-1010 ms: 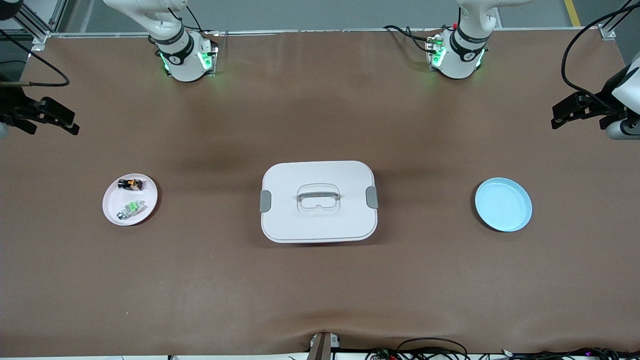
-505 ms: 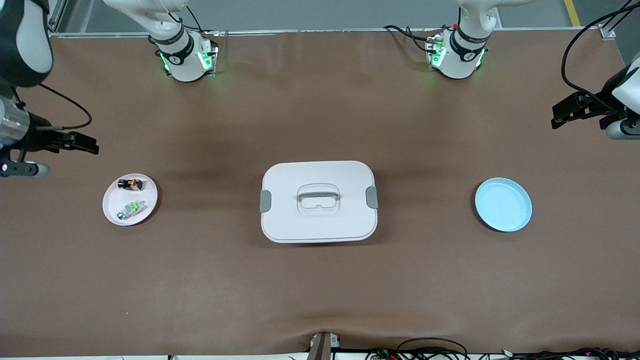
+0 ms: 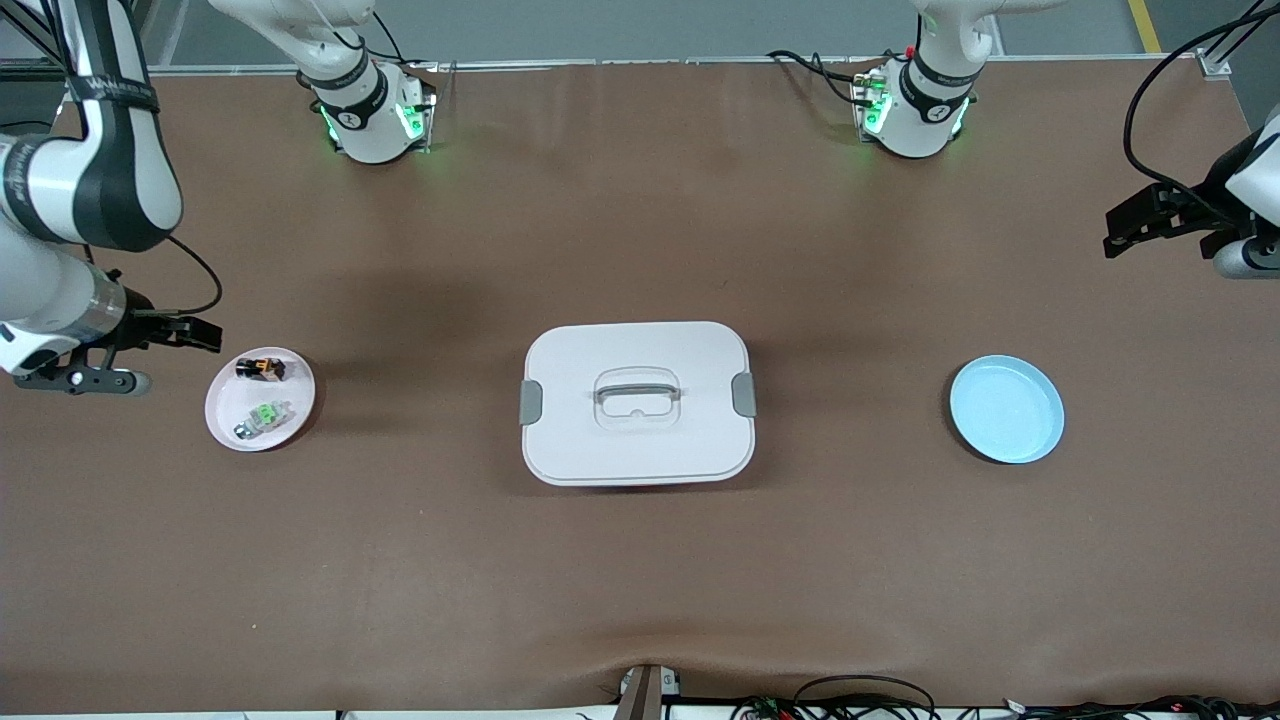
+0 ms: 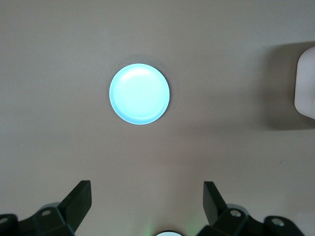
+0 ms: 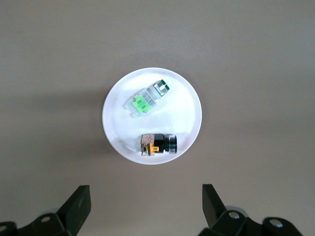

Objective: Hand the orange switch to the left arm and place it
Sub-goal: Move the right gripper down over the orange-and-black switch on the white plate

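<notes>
Currently the white plate (image 3: 260, 400) at the right arm's end of the table (image 3: 640, 560) holds two parts: the orange switch (image 3: 261, 368) and a pale green-topped component (image 3: 263, 416). Both lie on their sides, apart from each other, the switch farther from the front camera than the green one. Blue plate (image 3: 1006, 409) at the left arm's end holds nothing. White box (image 3: 637, 402) sits between the two plates, lid on, grey clips at both ends, clear handle on top.

Switch look: small black blocky body, orange piece at one end, round black knob at the other, seen clearly in the right wrist view (image 5: 158, 145).

Right gripper (image 3: 185, 332) is up in the air just beside the white plate, off its rim on the side away from the box, jaws released and wide, nothing between them. Switch is close to it, just inside the plate rim on the gripper's side; no contact. In the right wrist view the right gripper (image 5: 145, 204) frames the plate, with the switch on the part of the plate closest to the fingers.

Left gripper (image 3: 1135, 222) waits in the air over the table edge at the left arm's end, released, empty. Its wrist view shows the blue plate (image 4: 139, 94) ahead of the open left gripper (image 4: 146, 201), well apart from it.
</notes>
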